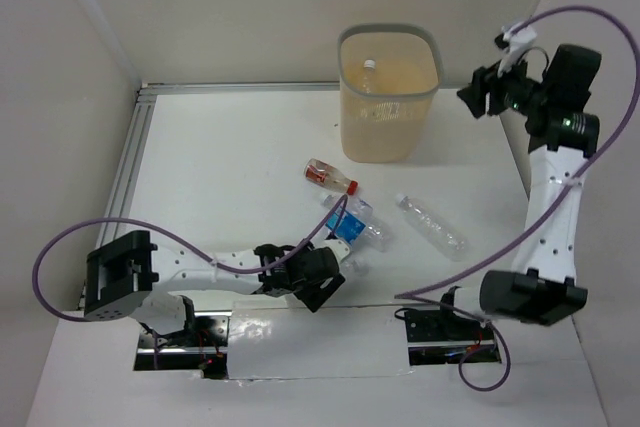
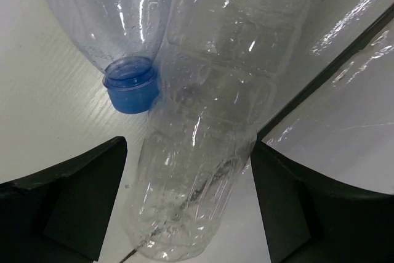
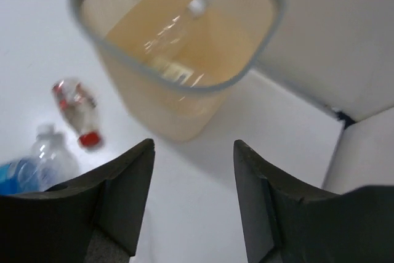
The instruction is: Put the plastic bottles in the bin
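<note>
Plastic bottles spread over the white table, one already inside the bin. Bin upright at top centre of the overhead view, close to the back wall, with a white-capped bottle lying in it, cap toward the top of the frame. Below the bin and slightly left, the small red-labelled bottle on its side, red cap pointing lower right. Just beneath that, a tight cluster with the blue-labelled bottle in it. Right of the cluster and apart from it, a long clear bottle lying diagonally.

Left gripper low at the table in the lower centre of the overhead view, at the near end of the cluster. Seen from the left wrist: fingers spread wide on either side of a crumpled clear bottle, a sliver of table showing between the left finger and the plastic, so straddling, not squeezing. Blue-capped bottle touching that one at upper left, its cap toward the left finger.

Right gripper raised at upper right, just beside the bin's rim and well above the table. Roughly half open, nothing between its fingers. Through the gap in the right wrist view, the bin from above with its bottle inside, the red-labelled bottle at lower left.
</note>
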`<state>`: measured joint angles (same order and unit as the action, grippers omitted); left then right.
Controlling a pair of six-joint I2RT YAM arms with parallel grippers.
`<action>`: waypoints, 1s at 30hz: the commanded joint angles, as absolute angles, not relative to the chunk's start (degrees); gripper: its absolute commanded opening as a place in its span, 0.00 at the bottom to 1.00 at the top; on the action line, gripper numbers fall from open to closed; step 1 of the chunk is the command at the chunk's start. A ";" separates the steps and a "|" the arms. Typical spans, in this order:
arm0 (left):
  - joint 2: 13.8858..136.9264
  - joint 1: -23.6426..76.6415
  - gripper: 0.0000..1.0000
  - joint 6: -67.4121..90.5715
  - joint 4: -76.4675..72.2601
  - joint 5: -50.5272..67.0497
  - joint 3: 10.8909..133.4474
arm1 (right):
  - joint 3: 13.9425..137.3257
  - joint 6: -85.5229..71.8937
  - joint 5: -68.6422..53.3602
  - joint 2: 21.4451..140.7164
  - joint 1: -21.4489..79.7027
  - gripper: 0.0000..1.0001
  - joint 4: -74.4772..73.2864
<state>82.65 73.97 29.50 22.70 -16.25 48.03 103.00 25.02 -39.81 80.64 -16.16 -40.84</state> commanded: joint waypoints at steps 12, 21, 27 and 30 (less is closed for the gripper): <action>77.89 74.18 0.29 23.29 24.95 -10.11 55.01 | 62.67 39.83 -36.41 64.60 -18.54 1.00 -56.72; 72.50 72.34 0.31 15.30 24.00 -19.15 75.39 | 58.01 44.30 -26.81 68.20 -17.23 1.00 -54.93; 79.96 59.70 0.31 13.54 10.03 -17.42 87.78 | 54.94 45.00 -27.33 66.18 -17.23 1.00 -51.86; 86.19 52.93 0.31 14.32 4.67 -12.77 95.78 | 52.92 45.00 -27.33 64.78 -17.23 1.00 -50.81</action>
<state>81.54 57.36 15.25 14.17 -16.10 89.80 54.22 44.03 -27.62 67.26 -17.50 -54.83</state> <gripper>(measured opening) 0.579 0.999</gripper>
